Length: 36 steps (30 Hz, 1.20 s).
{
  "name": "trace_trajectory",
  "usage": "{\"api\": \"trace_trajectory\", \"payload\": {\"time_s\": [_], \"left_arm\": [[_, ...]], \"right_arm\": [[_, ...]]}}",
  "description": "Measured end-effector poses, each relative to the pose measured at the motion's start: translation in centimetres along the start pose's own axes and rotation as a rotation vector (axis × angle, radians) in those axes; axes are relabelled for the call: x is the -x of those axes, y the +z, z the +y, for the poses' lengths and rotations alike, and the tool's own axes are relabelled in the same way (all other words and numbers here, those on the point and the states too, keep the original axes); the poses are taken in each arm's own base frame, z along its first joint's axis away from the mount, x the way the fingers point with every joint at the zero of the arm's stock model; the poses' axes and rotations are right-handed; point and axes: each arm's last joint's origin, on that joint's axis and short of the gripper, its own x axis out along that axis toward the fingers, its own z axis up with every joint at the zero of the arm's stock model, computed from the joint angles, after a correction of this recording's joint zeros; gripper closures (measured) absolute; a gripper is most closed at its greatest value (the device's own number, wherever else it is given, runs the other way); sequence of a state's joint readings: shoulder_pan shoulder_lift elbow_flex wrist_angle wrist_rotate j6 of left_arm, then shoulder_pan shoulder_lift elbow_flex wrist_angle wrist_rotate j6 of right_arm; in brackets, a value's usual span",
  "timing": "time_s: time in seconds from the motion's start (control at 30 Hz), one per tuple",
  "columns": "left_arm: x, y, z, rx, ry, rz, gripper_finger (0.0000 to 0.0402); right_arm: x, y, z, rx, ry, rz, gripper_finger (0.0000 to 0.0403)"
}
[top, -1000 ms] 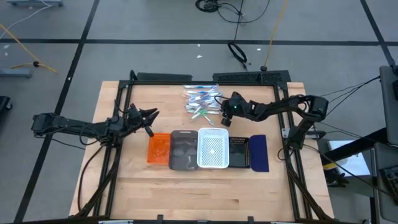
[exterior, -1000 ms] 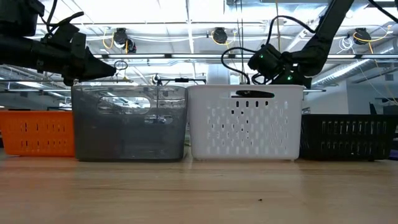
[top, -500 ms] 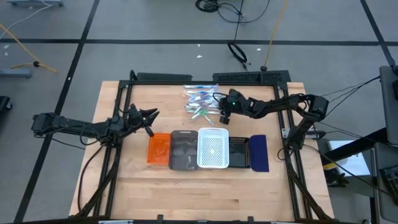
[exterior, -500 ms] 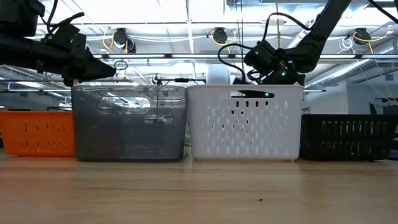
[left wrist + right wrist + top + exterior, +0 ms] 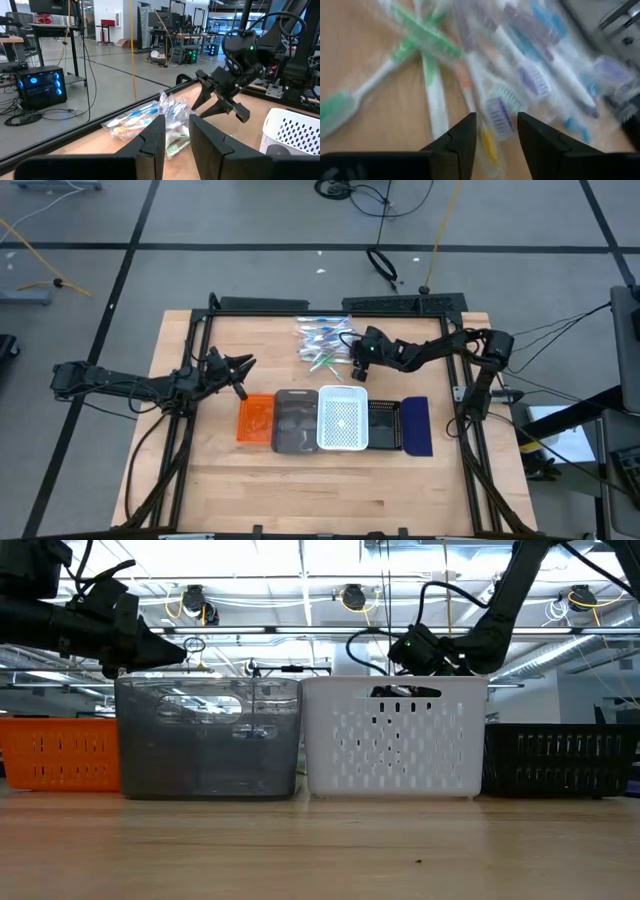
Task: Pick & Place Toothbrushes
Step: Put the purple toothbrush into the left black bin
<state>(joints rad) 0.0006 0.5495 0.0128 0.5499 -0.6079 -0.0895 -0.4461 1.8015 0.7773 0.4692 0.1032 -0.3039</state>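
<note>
- Now right gripper (image 5: 352, 366) hangs over the toothbrushes (image 5: 322, 343), jaws parted, empty.
- Risk: overlapping wrapped brushes; jaws may pinch several.
- Left gripper (image 5: 240, 378) idle, jaws narrowly apart, empty.

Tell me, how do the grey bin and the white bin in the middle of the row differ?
The grey bin has smooth, cloudy see-through walls; the white bin has opaque walls pierced with rows of slots. From above, the grey bin shows a plain dark floor, while the white bin has a perforated one. Both are rectangular, about equally tall, and stand side by side.
</note>
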Motion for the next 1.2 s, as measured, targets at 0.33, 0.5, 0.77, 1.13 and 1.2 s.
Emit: {"api": "trace_trajectory", "payload": {"time_s": [0.33,0.5,0.77,1.13,1.2], "left_arm": [[0.0,0.0,0.0,-0.006,0.000,0.000,0.0316],[0.0,0.0,0.0,-0.006,0.000,0.000,0.0316],[0.0,0.0,0.0,0.000,0.000,0.000,0.0316],[0.0,0.4,-0.1,0.090,-0.025,-0.032,0.0316],[0.0,0.7,-0.2,0.111,-0.074,-0.054,0.0316]], "right_arm": [[0.2,-0.2,-0.1,0.016,0.008,0.036,0.0394],[0.3,-0.1,-0.1,0.007,0.011,0.038,0.0402],[3.5,2.8,-0.8,-0.009,-0.014,-0.080,0.0402],[7.9,6.1,-0.6,-0.029,-0.013,-0.247,0.0403],[8.1,6.5,-0.5,-0.044,-0.012,-0.279,0.0403]]}}
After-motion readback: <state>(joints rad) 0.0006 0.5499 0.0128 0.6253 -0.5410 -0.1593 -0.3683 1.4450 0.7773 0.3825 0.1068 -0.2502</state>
